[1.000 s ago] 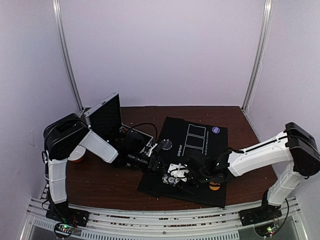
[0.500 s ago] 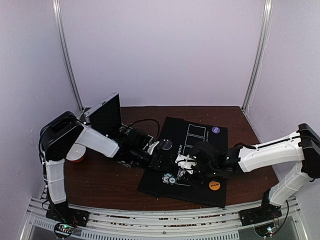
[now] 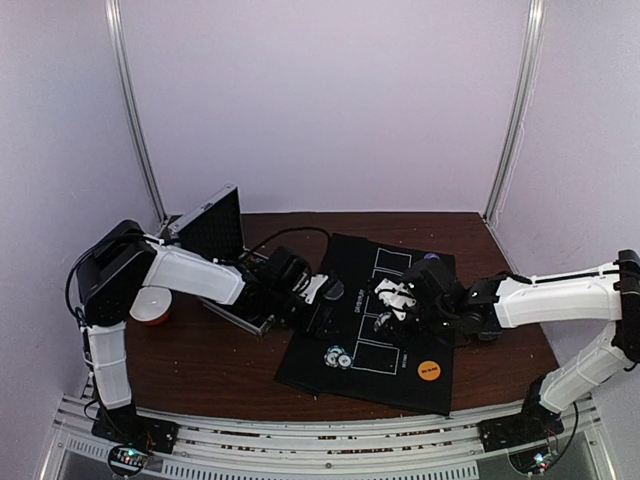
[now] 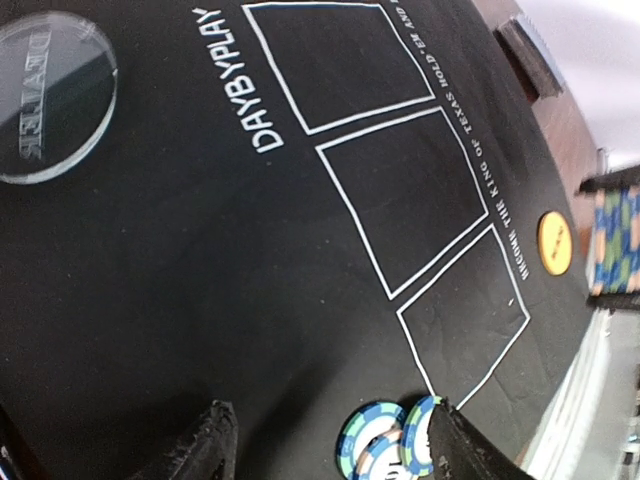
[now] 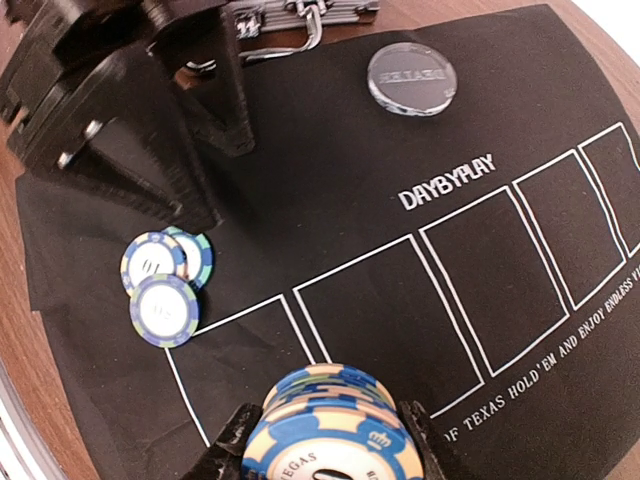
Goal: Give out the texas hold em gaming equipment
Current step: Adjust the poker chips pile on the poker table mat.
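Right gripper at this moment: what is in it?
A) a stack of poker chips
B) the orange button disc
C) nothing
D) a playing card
A: in the right wrist view the right gripper is closed on a stack of poker chips, while the orange disc lies on the black mat.

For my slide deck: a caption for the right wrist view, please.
Right pincer grips a stack of poker chips over the black mat, three loose chips lying nearby.
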Controlling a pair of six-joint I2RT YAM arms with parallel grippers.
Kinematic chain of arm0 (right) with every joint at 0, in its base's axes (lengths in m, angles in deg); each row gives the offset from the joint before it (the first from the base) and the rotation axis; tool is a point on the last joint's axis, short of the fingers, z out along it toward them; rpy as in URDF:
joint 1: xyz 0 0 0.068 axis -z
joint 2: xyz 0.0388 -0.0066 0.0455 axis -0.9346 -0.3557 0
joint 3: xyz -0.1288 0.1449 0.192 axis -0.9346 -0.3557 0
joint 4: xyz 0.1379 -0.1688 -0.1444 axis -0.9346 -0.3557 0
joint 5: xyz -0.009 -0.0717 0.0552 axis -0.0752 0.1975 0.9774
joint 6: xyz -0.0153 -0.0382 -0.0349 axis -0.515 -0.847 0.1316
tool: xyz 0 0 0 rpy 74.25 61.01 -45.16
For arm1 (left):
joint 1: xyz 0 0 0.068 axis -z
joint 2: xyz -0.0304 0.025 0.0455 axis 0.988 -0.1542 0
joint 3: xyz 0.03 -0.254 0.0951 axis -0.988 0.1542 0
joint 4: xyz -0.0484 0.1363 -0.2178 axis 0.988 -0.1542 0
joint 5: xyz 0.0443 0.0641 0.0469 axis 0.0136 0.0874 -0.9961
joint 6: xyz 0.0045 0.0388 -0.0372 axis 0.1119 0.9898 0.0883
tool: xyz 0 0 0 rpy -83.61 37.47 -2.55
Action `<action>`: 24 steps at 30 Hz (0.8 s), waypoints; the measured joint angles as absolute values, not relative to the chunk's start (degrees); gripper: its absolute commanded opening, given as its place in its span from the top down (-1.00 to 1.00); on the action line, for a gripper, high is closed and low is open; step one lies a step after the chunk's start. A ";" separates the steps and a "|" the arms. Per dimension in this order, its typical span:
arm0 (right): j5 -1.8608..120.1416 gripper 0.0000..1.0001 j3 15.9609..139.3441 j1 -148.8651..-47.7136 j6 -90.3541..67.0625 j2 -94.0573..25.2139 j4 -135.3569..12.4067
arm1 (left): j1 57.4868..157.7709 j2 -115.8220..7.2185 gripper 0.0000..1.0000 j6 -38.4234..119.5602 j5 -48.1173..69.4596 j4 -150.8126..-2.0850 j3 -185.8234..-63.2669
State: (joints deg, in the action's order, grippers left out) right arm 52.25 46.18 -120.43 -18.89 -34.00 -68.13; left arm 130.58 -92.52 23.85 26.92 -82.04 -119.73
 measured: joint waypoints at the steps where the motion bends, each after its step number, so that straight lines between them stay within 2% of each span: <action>1: 52.19 1.00 46.07 -120.01 -18.52 -33.59 -68.13 | 131.02 -92.30 -0.38 24.58 25.87 -83.02 -120.21; 5: 52.08 1.00 45.79 -118.57 -17.47 -32.39 -68.65 | 133.01 -91.38 -0.48 27.42 21.04 -87.35 -121.85; 11: 51.73 1.00 45.26 -117.21 -16.26 -31.58 -69.87 | 137.84 -90.03 -0.95 34.02 14.73 -93.62 -125.06; 19: 51.71 1.00 43.62 -115.47 -15.48 -29.89 -70.44 | 143.04 -91.08 -0.96 40.07 9.98 -98.74 -127.53; 24: 51.75 1.00 42.86 -115.25 -15.48 -29.41 -70.60 | 144.24 -94.14 -0.79 41.69 6.09 -100.27 -130.42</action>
